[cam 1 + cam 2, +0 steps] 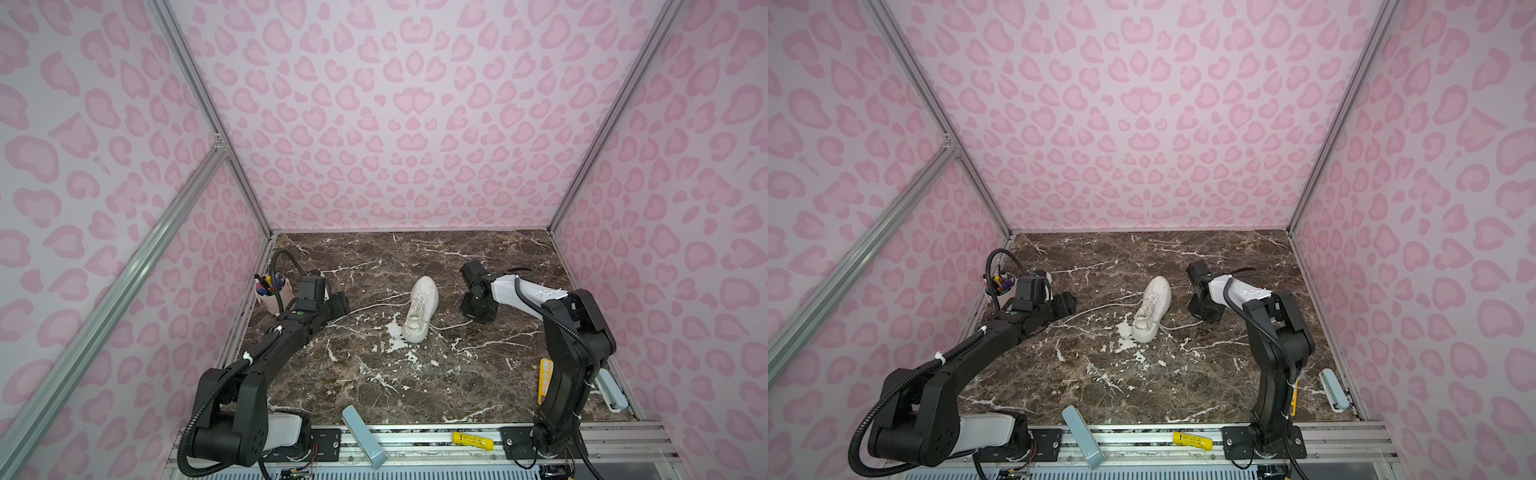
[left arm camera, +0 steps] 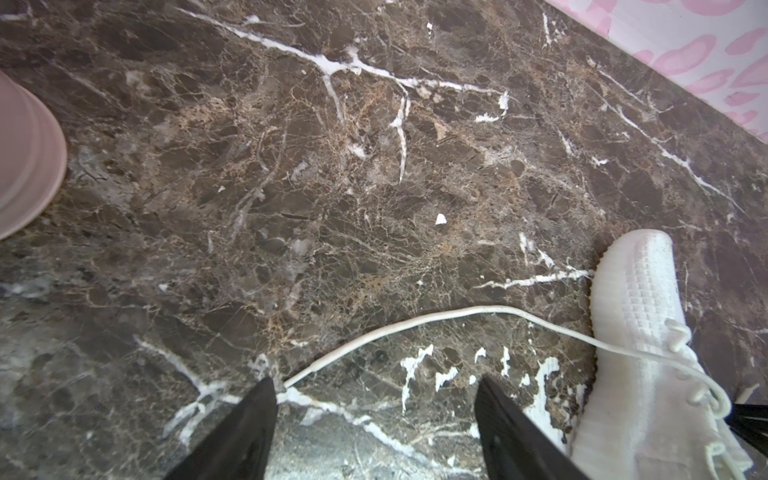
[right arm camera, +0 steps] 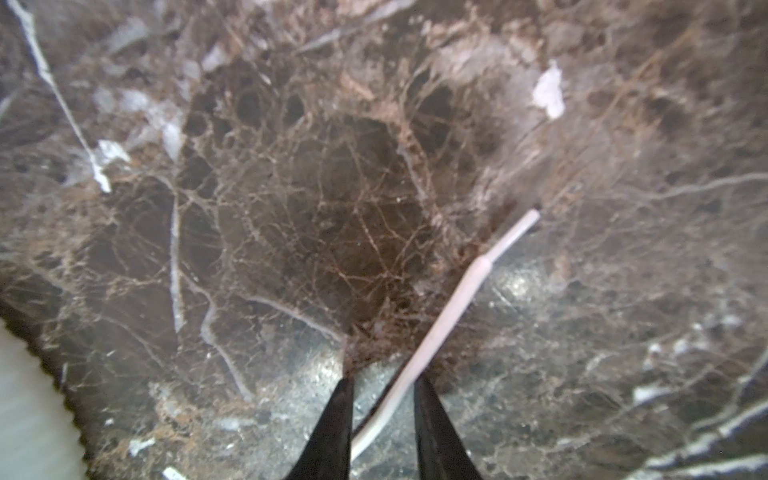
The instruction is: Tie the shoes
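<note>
The white sneaker (image 1: 420, 309) (image 1: 1152, 309) lies in the middle of the marble table, toe toward the back wall. One lace (image 1: 365, 308) trails left toward my left gripper (image 1: 341, 305). In the left wrist view, that gripper (image 2: 374, 382) is open wide, and the lace (image 2: 415, 324) ends just beside one fingertip (image 2: 266, 386), on the gap's side. The other lace (image 1: 451, 326) runs right to my right gripper (image 1: 478, 318). In the right wrist view, that gripper (image 3: 384, 384) has narrowed. The lace (image 3: 457, 307) passes between its fingers and touches one, with a gap still showing.
A pink cup of pens (image 1: 272, 293) (image 1: 1000, 286) stands by the left wall, just behind the left arm. A light blue bar (image 1: 363, 436) and a yellow tube (image 1: 471, 440) lie at the front rail. Another blue piece (image 1: 611, 390) lies at the right edge.
</note>
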Controlling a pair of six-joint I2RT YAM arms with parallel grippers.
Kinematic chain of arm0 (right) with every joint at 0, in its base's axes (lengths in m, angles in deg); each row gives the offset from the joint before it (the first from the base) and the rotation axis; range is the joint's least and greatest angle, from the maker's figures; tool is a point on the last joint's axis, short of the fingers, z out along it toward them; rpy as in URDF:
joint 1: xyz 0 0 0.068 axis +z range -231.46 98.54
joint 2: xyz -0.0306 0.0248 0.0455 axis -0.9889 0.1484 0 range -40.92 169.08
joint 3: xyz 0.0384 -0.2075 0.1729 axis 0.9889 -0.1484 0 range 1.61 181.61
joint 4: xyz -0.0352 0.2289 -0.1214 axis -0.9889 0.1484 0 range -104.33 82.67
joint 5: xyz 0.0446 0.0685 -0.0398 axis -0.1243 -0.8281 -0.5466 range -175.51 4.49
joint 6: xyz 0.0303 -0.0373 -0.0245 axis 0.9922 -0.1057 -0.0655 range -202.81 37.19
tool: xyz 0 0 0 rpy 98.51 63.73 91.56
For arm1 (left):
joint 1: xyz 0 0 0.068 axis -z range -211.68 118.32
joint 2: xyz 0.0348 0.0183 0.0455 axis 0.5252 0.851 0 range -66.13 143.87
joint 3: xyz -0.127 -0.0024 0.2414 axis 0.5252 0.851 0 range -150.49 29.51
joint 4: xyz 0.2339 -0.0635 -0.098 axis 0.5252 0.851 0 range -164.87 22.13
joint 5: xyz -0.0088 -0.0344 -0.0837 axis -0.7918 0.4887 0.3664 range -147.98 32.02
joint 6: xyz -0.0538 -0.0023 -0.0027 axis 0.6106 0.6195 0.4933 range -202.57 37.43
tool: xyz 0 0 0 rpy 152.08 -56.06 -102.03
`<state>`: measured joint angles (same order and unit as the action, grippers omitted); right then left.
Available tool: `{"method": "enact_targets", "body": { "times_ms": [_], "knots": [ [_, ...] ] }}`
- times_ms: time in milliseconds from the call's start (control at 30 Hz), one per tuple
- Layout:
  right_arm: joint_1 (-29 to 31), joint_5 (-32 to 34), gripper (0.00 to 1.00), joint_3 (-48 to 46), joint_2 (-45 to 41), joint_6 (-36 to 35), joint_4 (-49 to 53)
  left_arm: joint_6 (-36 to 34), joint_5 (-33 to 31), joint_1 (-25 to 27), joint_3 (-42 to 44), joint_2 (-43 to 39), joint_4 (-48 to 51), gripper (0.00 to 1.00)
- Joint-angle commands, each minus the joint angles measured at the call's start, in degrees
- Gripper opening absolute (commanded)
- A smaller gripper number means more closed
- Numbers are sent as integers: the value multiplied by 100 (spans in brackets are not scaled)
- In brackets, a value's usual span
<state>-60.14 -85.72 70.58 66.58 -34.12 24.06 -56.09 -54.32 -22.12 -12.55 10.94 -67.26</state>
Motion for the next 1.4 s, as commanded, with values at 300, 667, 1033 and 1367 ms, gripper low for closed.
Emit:
{"method": "enact_targets", "body": {
  "times_ms": [300,667,1033,1367],
  "knots": [
    [5,-158,13,-228,-41,104,-294,154,185,203,-352,389,180,72],
    [6,-164,8,-368,-347,61,-490,252,403,417,-871,996,658,65],
    [11,-101,8,-354,-702,-79,-487,840,220,705,-1603,1959,1316,59],
    [3,-17,7,-265,-814,-252,-436,231,-208,1211,-2612,2741,1992,55]
  ]
}}
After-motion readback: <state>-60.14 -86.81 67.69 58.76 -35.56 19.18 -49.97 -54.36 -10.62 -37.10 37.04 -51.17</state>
